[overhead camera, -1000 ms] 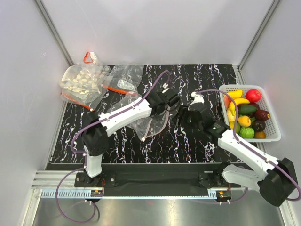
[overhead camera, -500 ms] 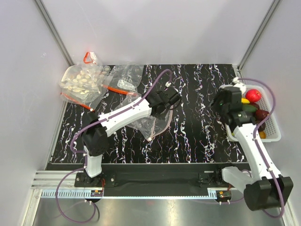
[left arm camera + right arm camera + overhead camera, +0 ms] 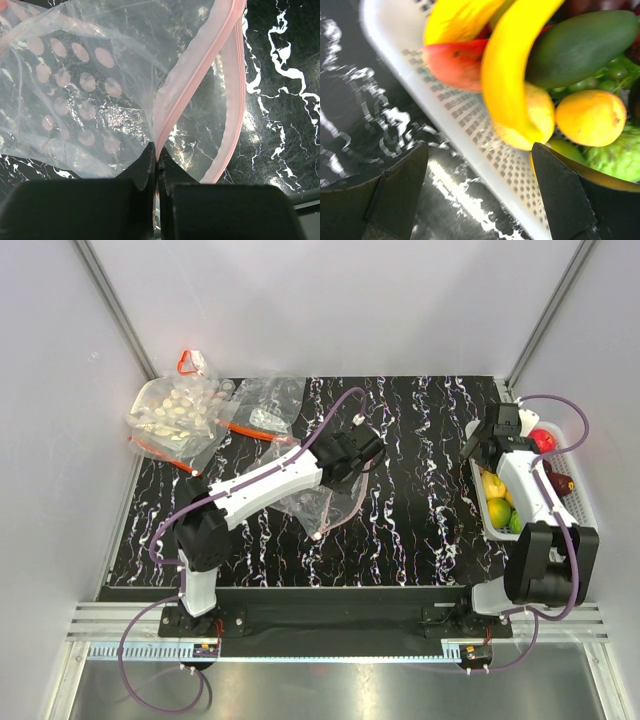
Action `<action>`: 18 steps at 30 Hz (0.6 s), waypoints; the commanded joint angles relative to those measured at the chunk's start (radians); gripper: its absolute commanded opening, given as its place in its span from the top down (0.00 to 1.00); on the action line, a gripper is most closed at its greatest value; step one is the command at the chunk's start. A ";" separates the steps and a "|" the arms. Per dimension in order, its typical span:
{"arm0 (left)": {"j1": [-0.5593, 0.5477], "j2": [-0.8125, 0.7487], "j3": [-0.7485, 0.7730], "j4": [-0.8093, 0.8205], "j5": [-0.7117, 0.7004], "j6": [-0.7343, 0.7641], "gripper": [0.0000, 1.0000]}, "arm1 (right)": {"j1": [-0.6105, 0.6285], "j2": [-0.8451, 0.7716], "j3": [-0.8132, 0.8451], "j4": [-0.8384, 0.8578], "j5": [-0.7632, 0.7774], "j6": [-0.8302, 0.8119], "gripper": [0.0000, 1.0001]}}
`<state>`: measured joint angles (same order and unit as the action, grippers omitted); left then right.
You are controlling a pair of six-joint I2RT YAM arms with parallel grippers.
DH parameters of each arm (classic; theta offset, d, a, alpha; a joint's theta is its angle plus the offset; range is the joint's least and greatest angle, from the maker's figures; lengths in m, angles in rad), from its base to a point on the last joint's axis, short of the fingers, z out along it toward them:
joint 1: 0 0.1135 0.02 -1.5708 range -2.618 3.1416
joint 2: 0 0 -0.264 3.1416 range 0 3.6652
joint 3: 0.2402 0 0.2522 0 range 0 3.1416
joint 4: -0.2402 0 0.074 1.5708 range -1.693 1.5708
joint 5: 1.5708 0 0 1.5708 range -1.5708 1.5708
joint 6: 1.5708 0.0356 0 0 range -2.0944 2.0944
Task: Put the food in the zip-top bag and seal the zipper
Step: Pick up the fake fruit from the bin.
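Left hand [image 3: 156,155] is clamped on the pink zipper strip [image 3: 200,90] of the clear polka-dotted zip-top bag [image 3: 325,502]. The bag sits mid-counter and droops toward the near left. In the left wrist view the two strip halves stand apart, so the mouth is part open and nothing is inside.

Right hand [image 3: 479,150] has its fingers apart and empty. It hovers over the left rim of the white mesh plastic basket [image 3: 470,125] at the right edge of the black marbled counter [image 3: 430,510].

Key relation: the glossy plastic toy food [image 3: 541,440] lies just beyond and below the right hand. The closest piece is a yellow toy banana [image 3: 510,75]. Its long axis runs away from the hand, crosswise to the line the fingers close on, which looks good for a pinch. The right arm is nearer, and the left is busy holding the bag. The bag lies well to the left of the basket.

Counts:
- Hands: two.
- Basket: one.
- Held bag: one.
- Food: at least eight pieces showing, with two yellow curved ones. The arm hides part, so I can't give a total.
- Far left: a dotted spare bag [image 3: 175,410] and a plain clear bag [image 3: 265,405].
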<state>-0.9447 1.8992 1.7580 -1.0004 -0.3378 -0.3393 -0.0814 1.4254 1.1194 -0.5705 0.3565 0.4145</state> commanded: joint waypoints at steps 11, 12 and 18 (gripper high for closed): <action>-0.019 -0.081 0.009 0.036 0.023 0.005 1.00 | -0.095 0.176 0.060 0.098 0.073 0.020 0.20; -0.022 -0.089 0.006 0.037 0.023 0.002 1.00 | -0.098 0.175 0.054 0.104 0.087 0.030 0.23; -0.035 -0.097 0.000 0.037 0.016 -0.003 1.00 | -0.113 0.132 0.033 0.113 0.085 0.037 0.50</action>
<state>-0.9710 1.8565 1.7569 -0.9924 -0.3183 -0.3401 -0.1871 1.6066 1.1419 -0.4885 0.4065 0.4362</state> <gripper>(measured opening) 0.012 0.531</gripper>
